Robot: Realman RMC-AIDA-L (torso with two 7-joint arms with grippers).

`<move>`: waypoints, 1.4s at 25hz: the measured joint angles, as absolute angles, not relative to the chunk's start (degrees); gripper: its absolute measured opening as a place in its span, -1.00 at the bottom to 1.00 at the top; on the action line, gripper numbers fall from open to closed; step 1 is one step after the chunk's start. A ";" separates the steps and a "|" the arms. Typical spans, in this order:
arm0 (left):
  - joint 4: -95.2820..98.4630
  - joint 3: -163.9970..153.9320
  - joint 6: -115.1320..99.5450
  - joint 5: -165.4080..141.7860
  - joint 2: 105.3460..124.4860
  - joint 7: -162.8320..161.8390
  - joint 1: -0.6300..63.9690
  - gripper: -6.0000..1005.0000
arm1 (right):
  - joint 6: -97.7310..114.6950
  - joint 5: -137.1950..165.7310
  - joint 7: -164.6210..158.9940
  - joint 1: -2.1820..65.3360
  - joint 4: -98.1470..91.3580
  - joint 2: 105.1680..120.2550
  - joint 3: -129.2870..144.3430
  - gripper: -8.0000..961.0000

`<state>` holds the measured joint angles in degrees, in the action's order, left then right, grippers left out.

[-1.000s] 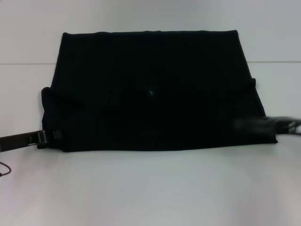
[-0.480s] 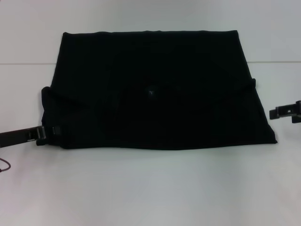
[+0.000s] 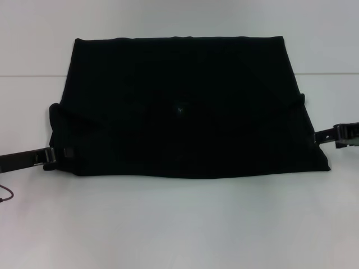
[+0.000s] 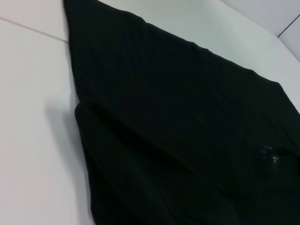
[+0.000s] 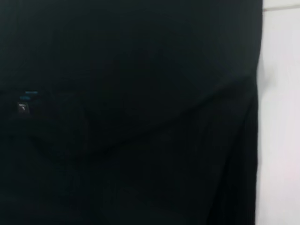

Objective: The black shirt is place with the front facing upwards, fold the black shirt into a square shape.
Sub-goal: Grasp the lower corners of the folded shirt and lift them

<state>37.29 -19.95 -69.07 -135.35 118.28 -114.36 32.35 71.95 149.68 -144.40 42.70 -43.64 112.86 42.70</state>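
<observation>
Presently the black shirt (image 3: 182, 106) lies part-folded across the frame's middle on the counter (image 3: 179, 224). Left gripper (image 3: 58, 154) touches its lower-left edge, right gripper (image 3: 324, 134) its right edge; grip state cannot be told. Risk: uneven lift skews the fold.

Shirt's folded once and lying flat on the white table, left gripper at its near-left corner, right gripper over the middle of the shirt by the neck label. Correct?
Not quite. In the head view the right gripper is at the black shirt's right edge, not by the neck label. The rest holds: left gripper at the near-left corner, white table.
</observation>
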 joint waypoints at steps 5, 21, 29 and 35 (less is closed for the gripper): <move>37.26 -19.95 -69.11 -135.35 118.30 -114.35 32.35 -0.87 | 68.24 149.76 -144.31 43.92 -39.78 112.94 44.21 0.84; 37.33 -19.95 -69.25 -134.50 118.30 -114.19 32.51 -0.87 | 64.95 149.77 -144.94 45.84 -38.55 115.05 49.64 0.68; 37.44 -19.73 -69.58 -133.42 118.30 -114.05 32.14 -0.87 | 65.14 149.76 -144.98 45.88 -38.64 114.96 49.42 0.09; 37.51 -18.46 -69.83 -132.46 118.30 -113.94 31.87 -0.86 | 65.15 149.28 -145.01 45.57 -38.67 114.61 48.77 -0.19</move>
<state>37.51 -18.46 -69.83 -132.46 118.30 -113.94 31.87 65.15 149.28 -145.01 45.57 -38.67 114.61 48.78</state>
